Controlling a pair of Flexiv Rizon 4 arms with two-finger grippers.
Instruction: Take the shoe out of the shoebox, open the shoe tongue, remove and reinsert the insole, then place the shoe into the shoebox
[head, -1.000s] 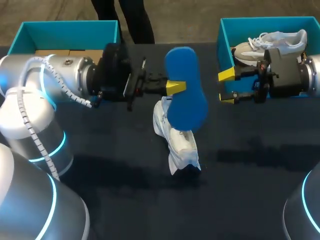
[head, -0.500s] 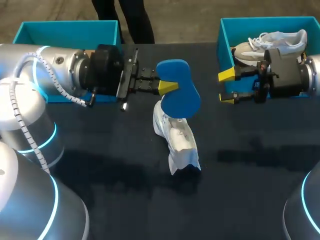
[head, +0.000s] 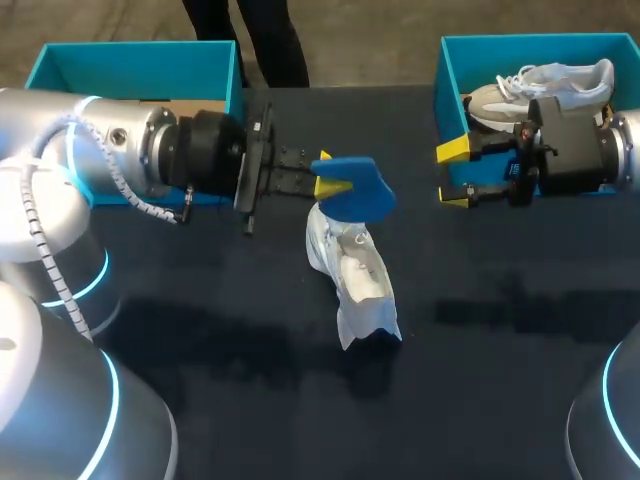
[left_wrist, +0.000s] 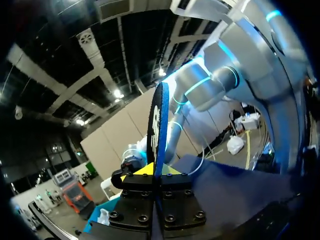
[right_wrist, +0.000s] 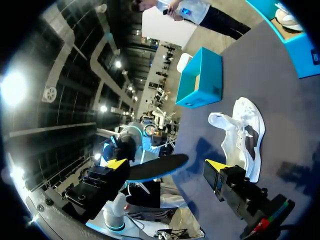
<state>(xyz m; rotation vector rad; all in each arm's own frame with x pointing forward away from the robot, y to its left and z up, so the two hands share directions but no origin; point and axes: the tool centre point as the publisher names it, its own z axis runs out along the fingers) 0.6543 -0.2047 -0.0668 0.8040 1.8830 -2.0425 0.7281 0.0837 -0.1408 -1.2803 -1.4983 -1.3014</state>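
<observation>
A white shoe (head: 356, 276) lies on the dark table near the middle, its opening facing up. Just above its toe end hangs a blue insole (head: 358, 192), and my left gripper (head: 328, 184) is shut on the insole's edge. In the left wrist view the insole (left_wrist: 159, 125) stands edge-on between the closed fingers (left_wrist: 175, 170). My right gripper (head: 453, 173) hovers open and empty in front of the right shoebox (head: 455, 60). From the right wrist view the shoe (right_wrist: 246, 134) and the insole (right_wrist: 157, 168) lie ahead of the open right gripper (right_wrist: 167, 165).
The teal right shoebox holds a second pale shoe (head: 555, 82). Another teal shoebox (head: 130, 62) stands at the back left, partly behind my left arm (head: 120, 155). Bare table stretches in front of the shoe.
My left gripper has turned the insole from face-on to partly edge-on in the head view. The right arm and the shoe have not moved.
</observation>
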